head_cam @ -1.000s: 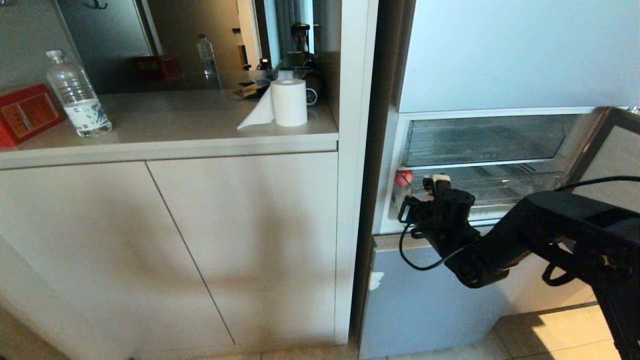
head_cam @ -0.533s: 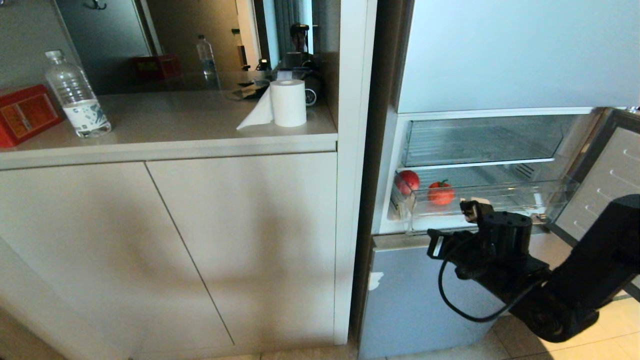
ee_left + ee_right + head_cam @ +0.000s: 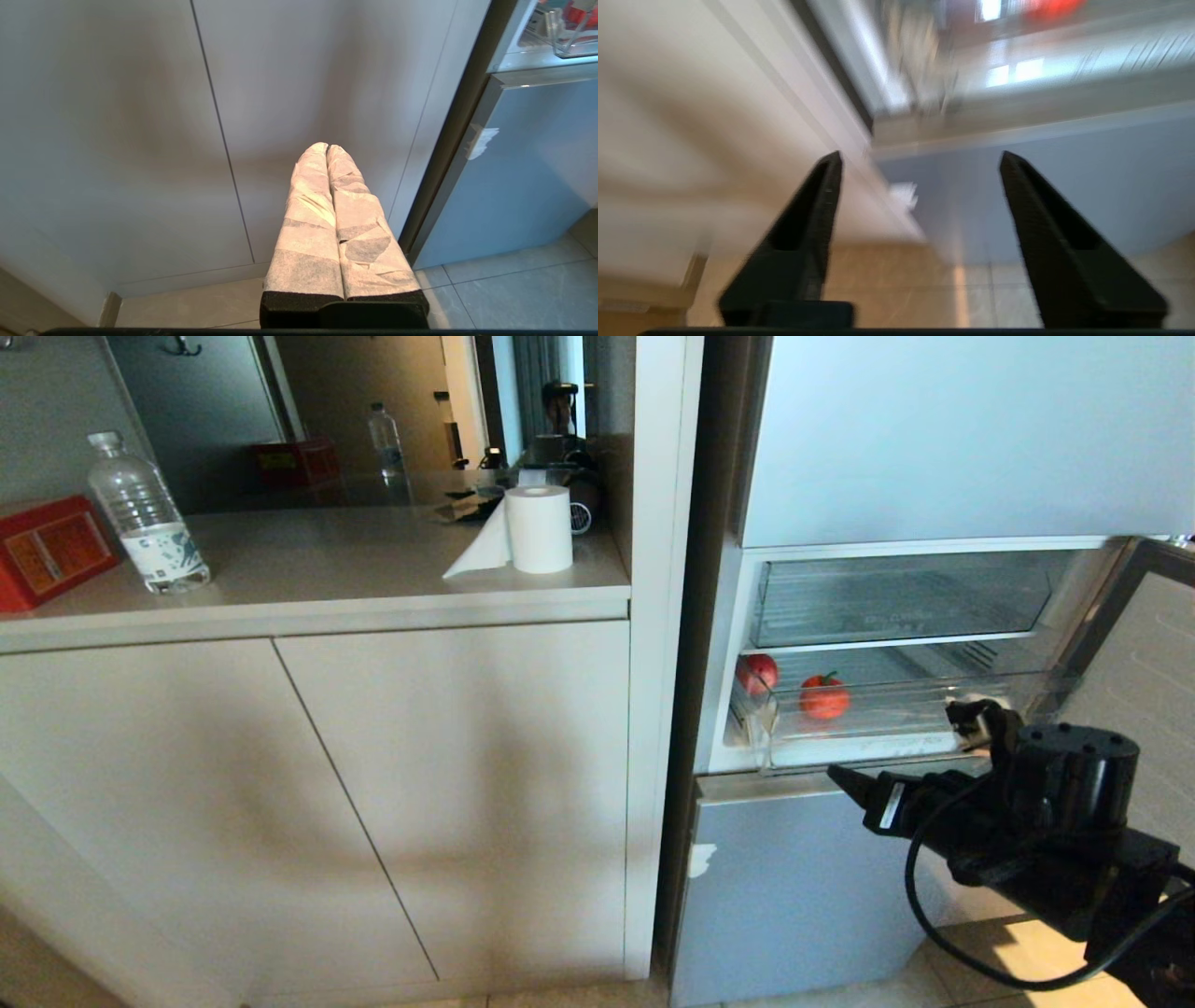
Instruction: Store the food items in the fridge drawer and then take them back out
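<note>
Storing looks done: 2 red fruits [image 3: 823,698] lie inside the fridge drawer [image 3: 868,747], at its 9 o'clock end. Next, probably reach back in for retrieval. The right pincer [image 3: 920,161] hangs below the drawer, fingers wide apart, empty. The left pincer [image 3: 327,149] is pressed together, parked.

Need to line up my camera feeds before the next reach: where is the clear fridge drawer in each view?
Head view: the fridge drawer is centre-right, pulled out under the upper drawer.
Left wrist view: only its corner shows, at the top right edge.
Right wrist view: blurred, along the top.
Shared landmark: the pale-blue bottom door below it.
</note>
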Robot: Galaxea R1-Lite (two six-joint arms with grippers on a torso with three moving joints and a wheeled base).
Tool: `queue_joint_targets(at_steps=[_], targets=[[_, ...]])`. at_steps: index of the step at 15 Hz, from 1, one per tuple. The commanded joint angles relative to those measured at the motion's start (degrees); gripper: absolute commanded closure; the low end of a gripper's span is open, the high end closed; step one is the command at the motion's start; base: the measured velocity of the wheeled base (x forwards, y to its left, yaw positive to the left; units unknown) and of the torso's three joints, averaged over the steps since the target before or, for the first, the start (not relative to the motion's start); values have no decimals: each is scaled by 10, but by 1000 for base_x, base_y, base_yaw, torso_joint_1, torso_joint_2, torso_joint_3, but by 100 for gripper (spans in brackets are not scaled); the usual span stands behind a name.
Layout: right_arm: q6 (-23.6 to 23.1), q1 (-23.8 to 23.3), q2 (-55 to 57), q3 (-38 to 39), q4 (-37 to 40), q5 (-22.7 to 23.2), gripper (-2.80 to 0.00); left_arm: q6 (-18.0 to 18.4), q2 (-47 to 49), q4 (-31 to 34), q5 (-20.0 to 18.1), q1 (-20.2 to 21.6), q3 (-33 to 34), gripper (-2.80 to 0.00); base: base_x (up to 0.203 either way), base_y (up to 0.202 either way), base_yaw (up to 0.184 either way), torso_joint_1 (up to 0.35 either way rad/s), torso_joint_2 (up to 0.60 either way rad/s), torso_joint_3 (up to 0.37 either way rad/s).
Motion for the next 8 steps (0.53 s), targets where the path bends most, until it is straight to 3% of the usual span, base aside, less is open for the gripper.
queue_joint_targets(at_steps=[1,3,8], targets=[[-11,-29,-44,-117,152,13,-280,0,0,0,0,0,0,0,0,0,0,0,0,0],[-28,-55,-25,-224,264,33,-280,0,0,0,0,0,0,0,0,0,0,0,0,0],[-70,-85,143,-439,334,46,-280,0,0,0,0,0,0,0,0,0,0,0,0,0]])
